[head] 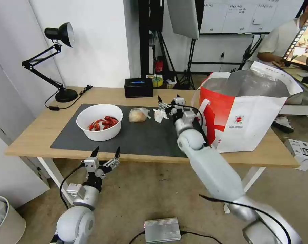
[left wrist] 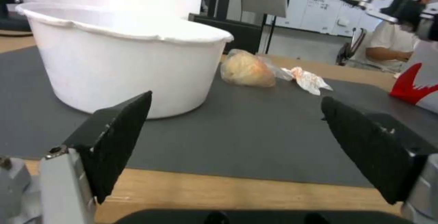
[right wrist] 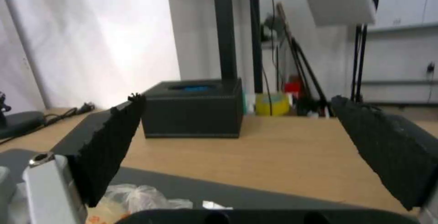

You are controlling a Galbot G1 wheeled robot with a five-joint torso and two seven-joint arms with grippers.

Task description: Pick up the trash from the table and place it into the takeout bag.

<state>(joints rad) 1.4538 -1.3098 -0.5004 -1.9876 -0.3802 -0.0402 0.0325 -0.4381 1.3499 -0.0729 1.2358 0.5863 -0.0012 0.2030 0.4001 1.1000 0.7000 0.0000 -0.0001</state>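
My right gripper [head: 164, 101], jaws spread and empty, hangs just above the crumpled white tissue [head: 158, 115] toward the far edge of the dark grey mat [head: 143, 137] on the bench; my left gripper [head: 105, 154], also spread, waits off the near edge

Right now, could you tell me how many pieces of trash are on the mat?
3: the bowl at the mat's left, the small bag mid-mat, the tissue just right of it. Nothing seems hidden.
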